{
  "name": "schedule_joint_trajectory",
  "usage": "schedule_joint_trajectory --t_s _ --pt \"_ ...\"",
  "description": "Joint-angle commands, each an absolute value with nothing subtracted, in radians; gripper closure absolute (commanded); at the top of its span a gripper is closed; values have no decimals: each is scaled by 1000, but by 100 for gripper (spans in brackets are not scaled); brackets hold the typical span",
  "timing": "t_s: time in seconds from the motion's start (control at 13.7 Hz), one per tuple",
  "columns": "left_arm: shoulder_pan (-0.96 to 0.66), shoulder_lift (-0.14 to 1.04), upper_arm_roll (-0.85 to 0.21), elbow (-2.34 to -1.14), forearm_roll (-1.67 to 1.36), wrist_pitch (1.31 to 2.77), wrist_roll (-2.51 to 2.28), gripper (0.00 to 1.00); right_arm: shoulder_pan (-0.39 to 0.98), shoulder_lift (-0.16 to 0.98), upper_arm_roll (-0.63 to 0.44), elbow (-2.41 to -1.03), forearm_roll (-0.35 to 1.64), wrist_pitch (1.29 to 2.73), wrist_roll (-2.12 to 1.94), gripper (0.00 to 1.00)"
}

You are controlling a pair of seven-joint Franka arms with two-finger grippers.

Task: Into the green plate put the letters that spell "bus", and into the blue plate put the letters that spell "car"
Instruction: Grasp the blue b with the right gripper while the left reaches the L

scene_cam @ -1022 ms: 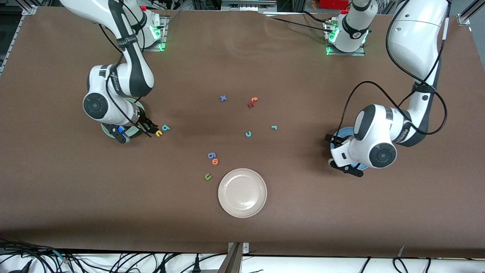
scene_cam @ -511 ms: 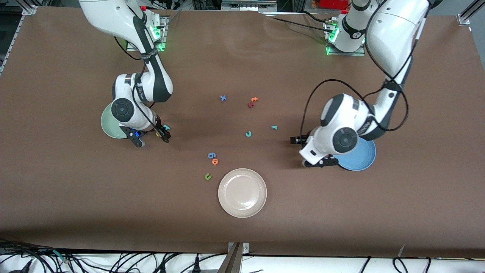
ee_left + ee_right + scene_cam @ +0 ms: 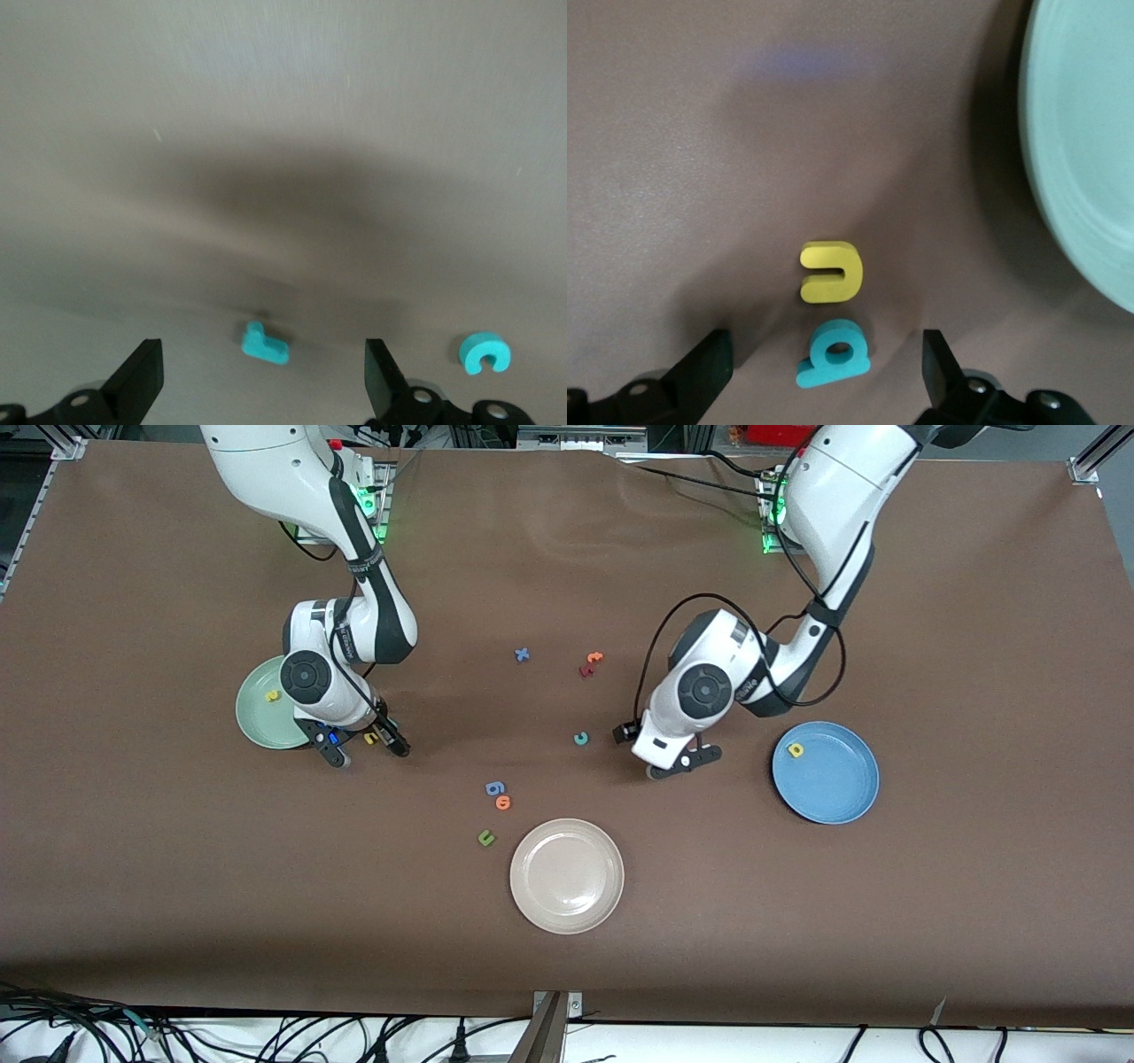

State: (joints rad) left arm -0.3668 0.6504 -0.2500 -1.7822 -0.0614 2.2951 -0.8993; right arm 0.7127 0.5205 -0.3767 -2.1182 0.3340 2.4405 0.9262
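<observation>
Right gripper (image 3: 365,742): low over the table just beside the green plate (image 3: 257,731), jaws spread and empty, the fingers (image 3: 709,363) flanking two letters in its wrist view.
Teal b (image 3: 834,352): flat on the table between the right gripper's fingers, touching or nearly touching the yellow u (image 3: 831,270), which lies just ahead of it; the b is the closer of the pair to the jaws.
Long axis: the b's stem runs roughly across the gap between the fingers, so a squeeze would likely bear on its ends.
Green plate contents: one yellow letter (image 3: 273,696), probably the s, already inside near the middle.
Left gripper (image 3: 675,760): low over the middle of the table, jaws wide apart, nothing held.
Teal r (image 3: 263,344): flat on the table, between the left gripper's fingers (image 3: 383,376) in its wrist view and a little ahead of the tips; hidden under the arm in the front view.
Teal c (image 3: 581,738): on the table close by, toward the right arm's end from the left gripper; outside the jaws.
Blue plate (image 3: 837,793): near the left arm's end, holding a yellow a (image 3: 796,750).
Nearer arm: right for b and u, left for r and c.
Surface: plain brown table (image 3: 797,921), flat; thin letters leave little to pinch.
Room: distractor letters and a beige plate (image 3: 567,875) sit well apart from both grippers.
</observation>
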Motion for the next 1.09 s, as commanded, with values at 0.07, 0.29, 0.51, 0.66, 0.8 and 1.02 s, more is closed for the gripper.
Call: schedule_joint_trajectory --t_s 0.07,0.29,0.51,0.66,0.8,1.02 --pt "-403 589 -239 -1937 -63 2471 -950 1 718 525 -374 -2129 356 2459 927 31" --pt "-405 551 -239 -1993 -63 2502 -950 9 718 525 -374 -2129 354 2456 916 70" --pt "-405 549 -238 -1990 -25 2496 -959 22 716 525 -374 -2129 354 2447 911 96" --pt "-411 551 -238 -1988 14 2496 -1011 27 718 514 -374 -2125 354 2428 911 100" --pt "-411 555 -239 -1982 87 2496 -1081 28 718 477 -379 -2102 353 2321 910 100" --pt "-417 574 -239 -1970 132 2496 -1140 30 715 417 -435 -2051 344 2147 888 100"
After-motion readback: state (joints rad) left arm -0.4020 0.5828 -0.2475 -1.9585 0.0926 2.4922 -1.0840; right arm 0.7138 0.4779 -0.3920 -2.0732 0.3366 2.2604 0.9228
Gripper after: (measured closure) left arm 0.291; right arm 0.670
